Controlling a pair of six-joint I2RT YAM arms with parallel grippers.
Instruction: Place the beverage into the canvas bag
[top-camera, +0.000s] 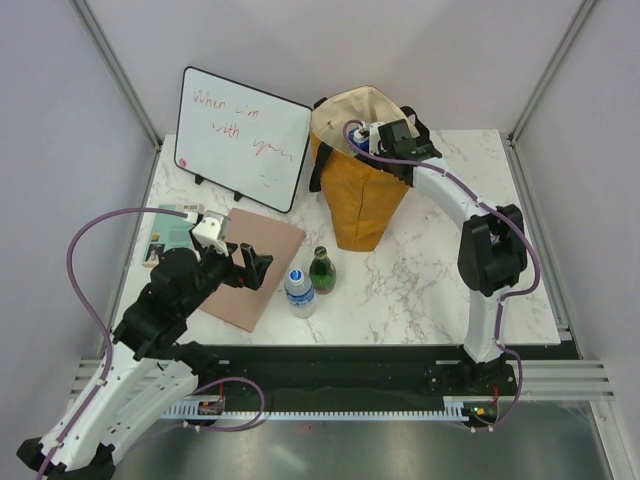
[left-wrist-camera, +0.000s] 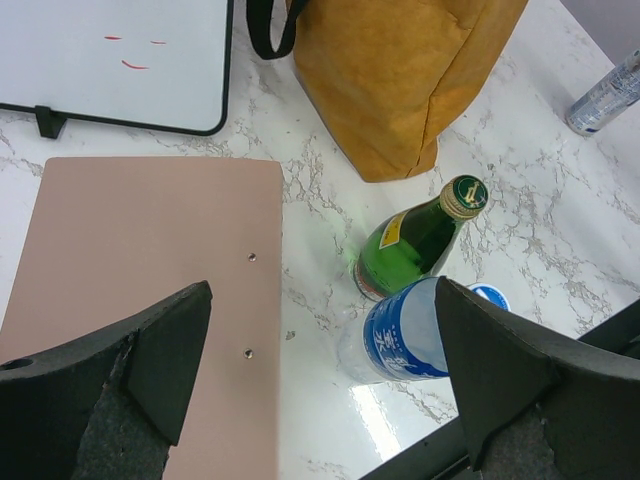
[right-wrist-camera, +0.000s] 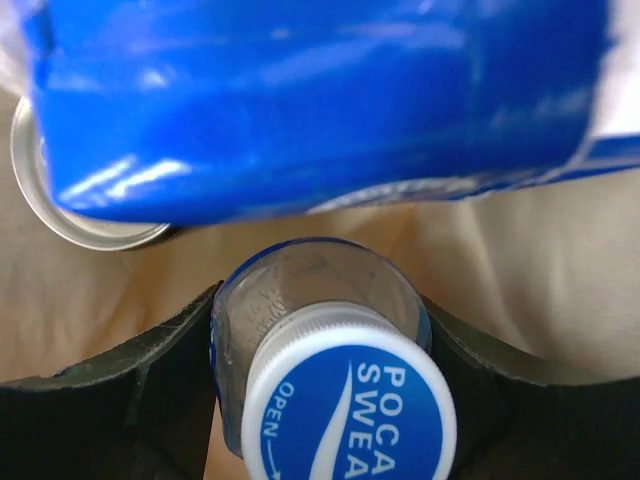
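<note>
The right gripper (right-wrist-camera: 320, 300) is clamped on a Pocari Sweat bottle (right-wrist-camera: 345, 400): its two black fingers (right-wrist-camera: 150, 390) press against either side of the clear shoulder just under the blue-and-white cap, which faces the wrist camera. The beverage in that grip is inside the mouth of the canvas bag (top-camera: 365, 205), with the cream lining (right-wrist-camera: 100, 290) showing behind it. Just beyond the cap lies a blue-labelled container (right-wrist-camera: 320, 100) on its side, and the silver rim of a can (right-wrist-camera: 60, 215) peeks out at its left end (how much of either is buried in the bag cannot be told). From above, the right arm reaches over from the right and dips its wrist into the top of the upright mustard-brown tote, between the black strap handles.

The left gripper (left-wrist-camera: 322, 300) hangs with its jaws spread wide and nothing between them, above the edge of a pinkish-brown board (left-wrist-camera: 150, 250). Just beside the board stand a green glass bottle (left-wrist-camera: 415, 240) with a gold cap and a water bottle (left-wrist-camera: 405, 335) with a blue label, close together on the marble table (top-camera: 440, 270), in front of the bag. A whiteboard (top-camera: 242, 135) with red writing leans at the back left.
</note>
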